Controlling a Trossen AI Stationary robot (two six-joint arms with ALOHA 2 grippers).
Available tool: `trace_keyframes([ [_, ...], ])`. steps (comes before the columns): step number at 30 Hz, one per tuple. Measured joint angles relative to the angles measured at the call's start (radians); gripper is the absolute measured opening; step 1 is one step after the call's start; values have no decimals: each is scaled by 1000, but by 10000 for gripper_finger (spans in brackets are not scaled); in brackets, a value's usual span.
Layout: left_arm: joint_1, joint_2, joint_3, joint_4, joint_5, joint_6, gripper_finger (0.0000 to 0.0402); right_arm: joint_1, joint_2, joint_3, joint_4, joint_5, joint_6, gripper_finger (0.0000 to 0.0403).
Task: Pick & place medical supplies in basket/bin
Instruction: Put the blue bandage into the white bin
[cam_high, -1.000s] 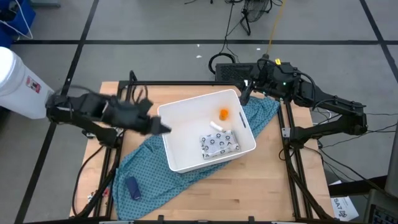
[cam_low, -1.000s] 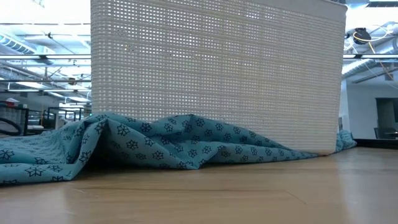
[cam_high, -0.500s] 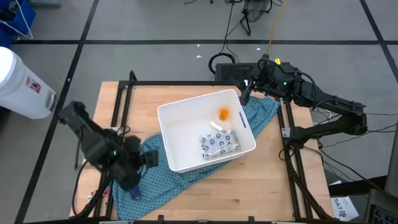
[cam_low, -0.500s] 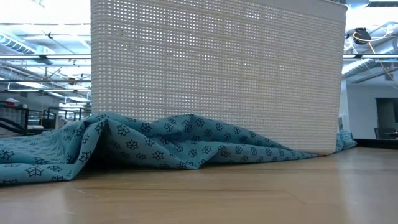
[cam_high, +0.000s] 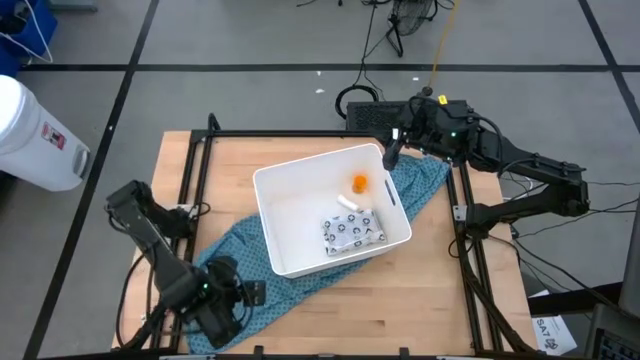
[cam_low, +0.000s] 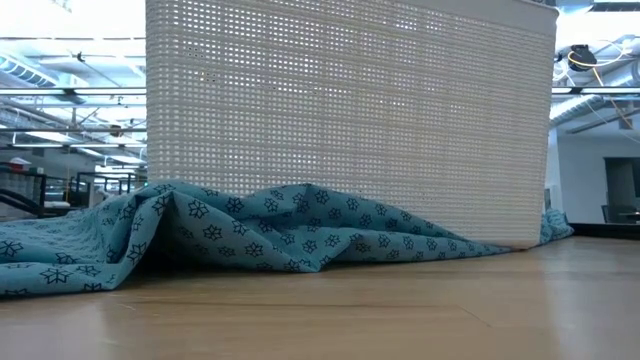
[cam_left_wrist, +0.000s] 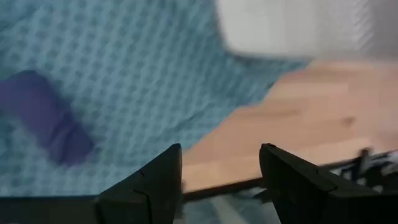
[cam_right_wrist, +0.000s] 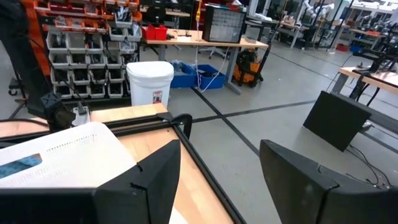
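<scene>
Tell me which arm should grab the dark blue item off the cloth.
Left. Its open claw hangs over the teal cloth with the dark blue item just ahead. The right claw waits beyond the basket at the table's far edge.

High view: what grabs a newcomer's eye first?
The large white rectangular plastic tub sits mid-table on a teal patterned cloth, holding a small orange bottle, a silvery-white blister pack with dark dots and a tiny white tube. The left gripper, open, hovers at the near-left corner over the cloth, by a small dark blue object. The right gripper waits open beyond the tub's far corner.
</scene>
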Motion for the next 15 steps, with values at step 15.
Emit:
trace_keyframes([
  [15,-145,114,-1,12,167,-32,218,0,1,0,1,0,0,210],
])
